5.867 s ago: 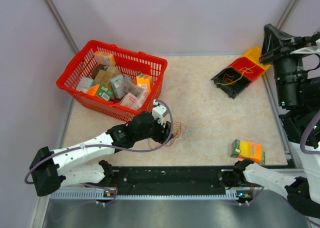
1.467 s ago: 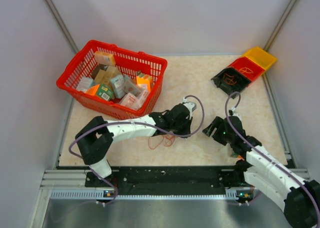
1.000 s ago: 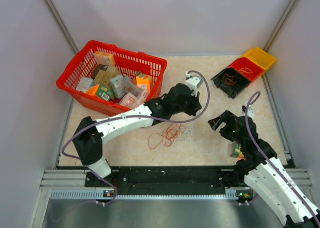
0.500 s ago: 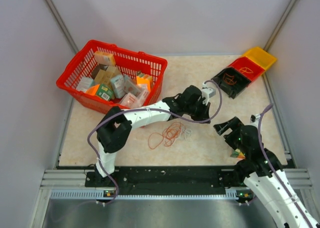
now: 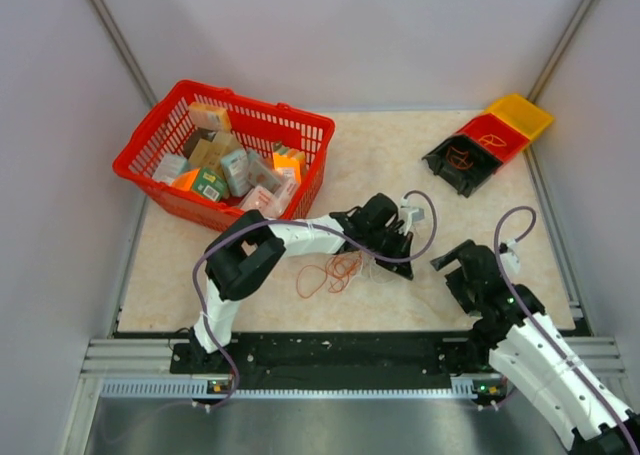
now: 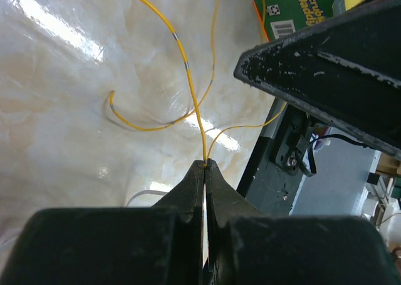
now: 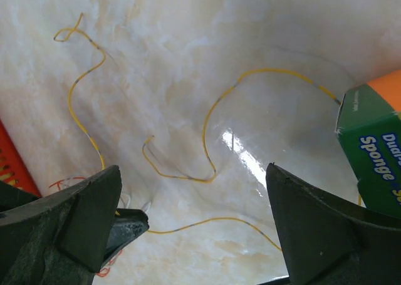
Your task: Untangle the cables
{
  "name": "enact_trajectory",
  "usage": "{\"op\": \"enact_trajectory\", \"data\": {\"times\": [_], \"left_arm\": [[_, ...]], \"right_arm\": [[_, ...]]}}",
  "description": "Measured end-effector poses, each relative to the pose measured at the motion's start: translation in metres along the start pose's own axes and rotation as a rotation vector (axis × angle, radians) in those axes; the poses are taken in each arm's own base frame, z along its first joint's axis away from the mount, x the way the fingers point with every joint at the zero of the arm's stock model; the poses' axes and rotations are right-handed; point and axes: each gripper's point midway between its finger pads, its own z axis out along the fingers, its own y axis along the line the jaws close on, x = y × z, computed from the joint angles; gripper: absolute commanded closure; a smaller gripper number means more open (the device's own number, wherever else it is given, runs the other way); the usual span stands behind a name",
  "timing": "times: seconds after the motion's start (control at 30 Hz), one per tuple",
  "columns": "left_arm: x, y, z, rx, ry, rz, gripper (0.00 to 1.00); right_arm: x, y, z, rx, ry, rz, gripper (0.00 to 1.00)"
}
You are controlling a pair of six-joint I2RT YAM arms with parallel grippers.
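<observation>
While pinching a cable [image 6: 188, 78], left gripper [image 6: 205, 166] outstretched

Yellow lettering is picked up on the green face of a box [image 6: 301, 9] at the top of the left wrist view. "Scrub" is read on one line and "Dadd" beneath it, the rest being hidden. A barcode [image 6: 283, 29] is printed just beside the words, with digits too small to be read. A small white square mark with dark dots [image 6: 271, 10] is seen above it. In the right wrist view, "Sponge" is made out in white on the box's [image 7: 373, 153] green panel, below a cut-off "Du". From above, printed labels are seen on the packets [image 5: 225, 165] in the red basket [image 5: 260, 105], but none can be read.
</observation>
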Motion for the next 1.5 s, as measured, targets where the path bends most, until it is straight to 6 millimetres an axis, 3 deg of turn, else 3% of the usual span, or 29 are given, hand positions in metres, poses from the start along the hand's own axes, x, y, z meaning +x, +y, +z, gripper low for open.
{"op": "enact_trajectory", "data": {"times": [0.33, 0.53, 0.83, 1.0, 1.2, 1.23, 1.3, 1.33, 1.4, 1.5], "left_arm": [[0.005, 0.001, 0.003, 0.028, -0.012, -0.012, 1.0], [0.004, -0.001, 0.003, 0.03, -0.016, -0.028, 1.0], [0.005, -0.005, 0.005, 0.037, -0.014, -0.023, 1.0], [0.006, -0.005, 0.006, 0.036, -0.014, -0.022, 1.0], [0.005, -0.006, 0.006, 0.037, -0.017, -0.019, 1.0], [0.005, -0.006, 0.006, 0.038, -0.018, -0.018, 1.0], [0.005, -0.006, 0.006, 0.038, -0.019, -0.018, 1.0], [0.005, -0.006, 0.006, 0.038, -0.019, -0.018, 0.99], [0.006, -0.005, 0.007, 0.038, -0.019, -0.018, 0.9], [0.011, -0.001, 0.007, 0.034, -0.024, -0.017, 0.7]], "right_arm": [[-0.015, 0.009, 0.024, 0.027, -0.008, 0.033, 0.01], [0.002, 0.018, 0.034, 0.002, 0.106, -0.02, 0.01], [0.007, 0.054, 0.04, -0.156, 0.149, -0.069, 0.01], [0.01, 0.058, 0.041, -0.24, 0.138, -0.083, 0.02], [0.017, 0.052, 0.046, -0.248, 0.159, -0.129, 0.29], [0.019, 0.051, 0.047, -0.245, 0.168, -0.136, 0.39], [0.022, 0.049, 0.048, -0.238, 0.183, -0.148, 0.71], [0.023, 0.049, 0.048, -0.239, 0.186, -0.154, 0.83], [0.022, 0.051, 0.047, -0.25, 0.183, -0.158, 1.0], [0.02, 0.054, 0.045, -0.265, 0.172, -0.162, 1.0]]}}
